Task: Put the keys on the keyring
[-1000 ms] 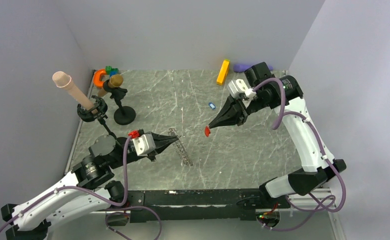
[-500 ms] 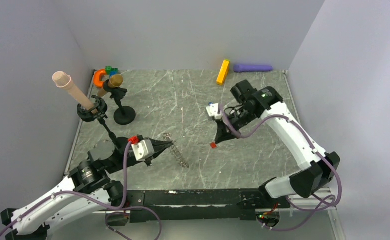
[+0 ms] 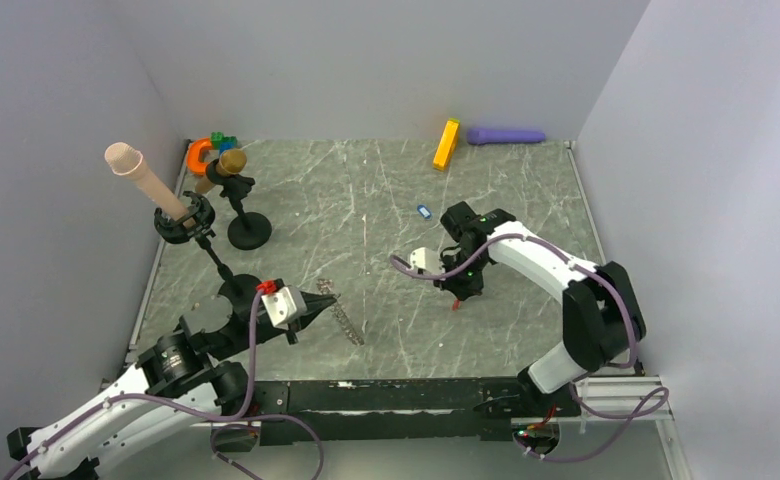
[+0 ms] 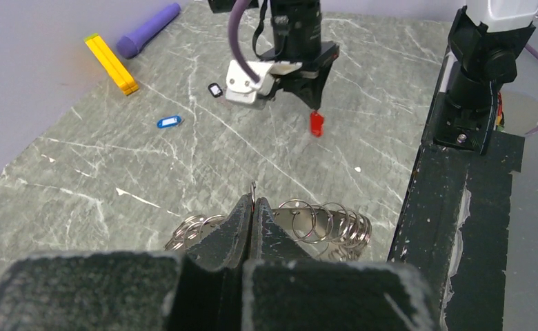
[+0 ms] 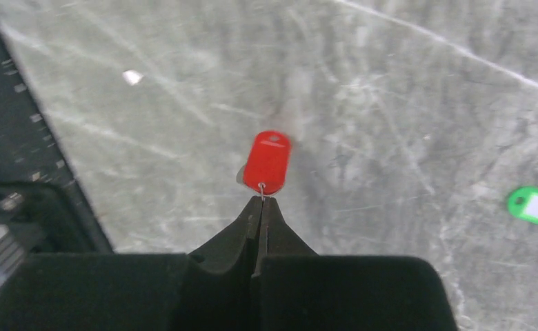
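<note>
The keyring [image 3: 342,316] is a metal strip with silver wire rings, held up above the table. My left gripper [image 3: 323,294] is shut on one of its rings, as the left wrist view shows [image 4: 253,202], with the rest of the keyring [image 4: 335,224] trailing beyond the fingers. My right gripper [image 3: 456,296] points down and is shut on the small wire loop of the red key [image 3: 455,305], which hangs just above the table [image 5: 267,162] [image 4: 316,123]. The blue key [image 3: 424,211] [image 4: 169,122], the black key [image 4: 215,89] and the green key [image 5: 536,206] lie loose on the table.
A long yellow block [image 3: 446,144] and a purple cylinder [image 3: 506,135] lie at the back edge. Black stands [image 3: 249,230] with a peach cylinder [image 3: 144,178] crowd the back left. A black rail [image 4: 445,207] runs along the near edge.
My right arm swung down and nearer, bringing the red key low over the table right of the keyring. My left gripper drew back a little, carrying the keyring.
</note>
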